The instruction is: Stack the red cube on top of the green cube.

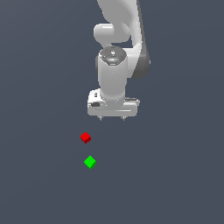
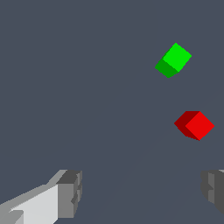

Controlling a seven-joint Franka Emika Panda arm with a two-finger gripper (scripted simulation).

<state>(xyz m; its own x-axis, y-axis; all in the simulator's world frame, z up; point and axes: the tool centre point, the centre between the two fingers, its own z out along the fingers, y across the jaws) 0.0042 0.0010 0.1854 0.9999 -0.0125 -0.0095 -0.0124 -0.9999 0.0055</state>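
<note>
The red cube (image 1: pixel 85 138) (image 2: pixel 195 125) lies on the dark grey floor, below the white gripper (image 1: pixel 112 118) and a little toward the exterior view's left. The green cube (image 1: pixel 90 162) (image 2: pixel 173 60) rests apart from it, lower in the exterior view, with a clear gap between the two. The gripper hangs above the floor, pointing down and open, its grey fingertips (image 2: pixel 70 192) spread wide with nothing between them. Neither cube is touched; in the wrist view both lie beyond the fingers, off to one side.
A plain dark grey floor (image 1: pixel 175 175) fills the scene. The white arm (image 1: pixel 116 65) rises behind the gripper toward the top of the exterior view.
</note>
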